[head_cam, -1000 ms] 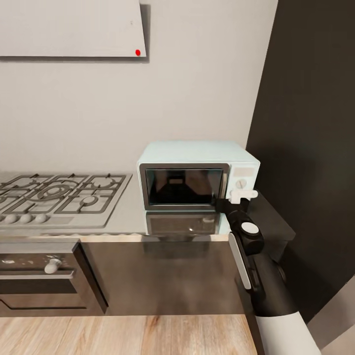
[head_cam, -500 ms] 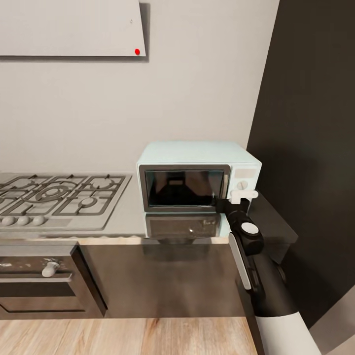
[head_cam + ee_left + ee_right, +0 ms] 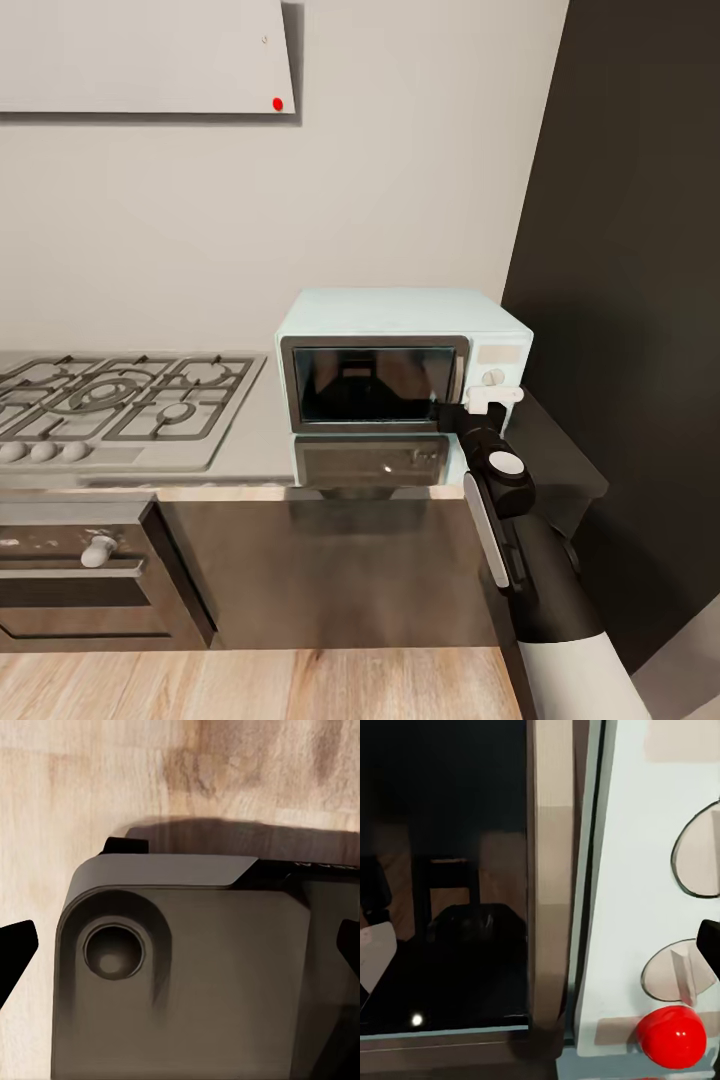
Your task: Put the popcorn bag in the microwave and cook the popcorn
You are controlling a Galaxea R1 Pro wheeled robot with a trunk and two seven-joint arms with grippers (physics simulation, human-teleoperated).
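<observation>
The pale mint-blue microwave [image 3: 400,320] stands on the grey countertop [image 3: 255,440] with its dark glass door [image 3: 372,382] closed. My right gripper [image 3: 470,403] is open at the microwave's lower right front, one finger in front of the door's edge and the other by the control panel. In the right wrist view the door frame [image 3: 551,870], two white knobs [image 3: 679,973] and a red light [image 3: 671,1035] lie between the fingers of the right gripper [image 3: 540,952]. Dark shapes show in the glass; I cannot tell whether one is the popcorn bag. My left gripper [image 3: 180,949] is open over the robot's grey base.
A steel gas hob [image 3: 120,395] lies left of the microwave, with a built-in oven [image 3: 90,560] below it. A white hood [image 3: 150,55] hangs on the wall. A tall black cabinet [image 3: 640,300] rises at the right. Wood floor [image 3: 250,685] runs along the cabinet fronts.
The head view has shifted slightly, so hob and oven sit a little further left and lower. My right gripper stays at the microwave's lower right front.
</observation>
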